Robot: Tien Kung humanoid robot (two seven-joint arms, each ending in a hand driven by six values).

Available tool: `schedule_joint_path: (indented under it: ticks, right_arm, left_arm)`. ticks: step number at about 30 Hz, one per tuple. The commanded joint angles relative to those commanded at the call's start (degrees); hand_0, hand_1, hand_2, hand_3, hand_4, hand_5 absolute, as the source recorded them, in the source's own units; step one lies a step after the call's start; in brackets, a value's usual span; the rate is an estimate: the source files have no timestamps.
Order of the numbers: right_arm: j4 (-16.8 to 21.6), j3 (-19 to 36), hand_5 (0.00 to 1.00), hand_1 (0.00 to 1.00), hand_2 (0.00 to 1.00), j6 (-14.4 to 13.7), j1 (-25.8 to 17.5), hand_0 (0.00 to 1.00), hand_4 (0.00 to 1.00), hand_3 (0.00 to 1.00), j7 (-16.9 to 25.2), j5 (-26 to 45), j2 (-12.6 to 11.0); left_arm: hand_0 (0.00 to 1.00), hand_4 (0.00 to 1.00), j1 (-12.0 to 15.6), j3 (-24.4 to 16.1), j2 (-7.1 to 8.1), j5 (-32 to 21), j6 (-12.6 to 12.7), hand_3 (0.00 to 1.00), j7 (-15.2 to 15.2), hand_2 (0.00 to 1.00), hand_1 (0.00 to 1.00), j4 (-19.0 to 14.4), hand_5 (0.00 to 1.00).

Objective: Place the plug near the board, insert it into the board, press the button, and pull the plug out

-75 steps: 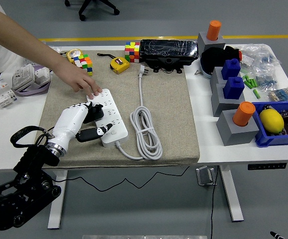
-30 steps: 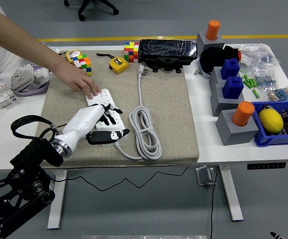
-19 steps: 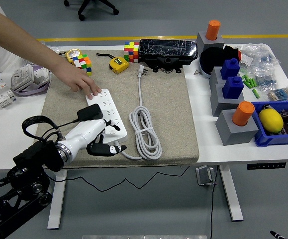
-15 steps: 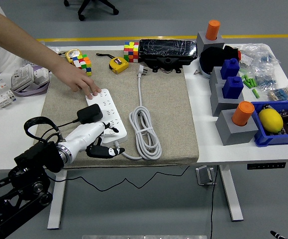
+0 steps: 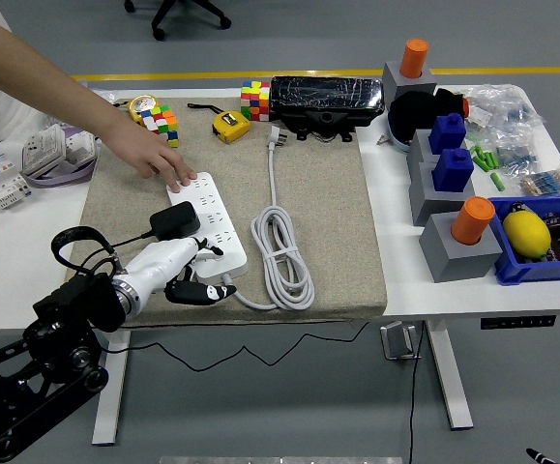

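— While the left hand (image 5: 188, 275) hangs relaxed and empty by the board's (image 5: 207, 224) near end, where's the plug (image 5: 175, 220)?
— Seated on the board, a person's hand (image 5: 154, 157) steadying the far end. Light, rigid; probably grip its body, not its cable.
— Any writing?
— None legible.

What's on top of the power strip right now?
A black plug sits on the power strip; a person's hand presses its far end. The left robot hand covers its near end.
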Motion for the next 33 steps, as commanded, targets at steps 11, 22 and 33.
schedule_joint_path:
  ticks: [11,22,33]
  right_arm:
    - [0.0,0.3,0.561,0.646,0.646,0.0,-0.3,0.649,0.992,0.568,0.0,-0.1,0.1]
    - [0.0,0.6,0.561,0.646,0.645,0.0,-0.2,0.65,0.992,0.568,0.0,-0.2,0.2]
    - [0.0,0.5,0.561,0.647,0.645,0.0,-0.1,0.65,0.993,0.568,0.0,-0.2,0.3]
  left_arm:
    - [0.089,0.861,0.3,0.2,-0.14,-0.4,-1.3,0.798,0.8,0.125,0.05,0.7,0.557]
    - [0.104,0.866,0.4,-0.3,-0.05,-1.5,0.4,0.741,-1.3,0.127,0.054,0.7,0.568]
    - [0.175,0.868,1.0,-3.0,-0.25,-15.2,18.7,0.675,-18.8,0.189,0.087,3.0,0.564]
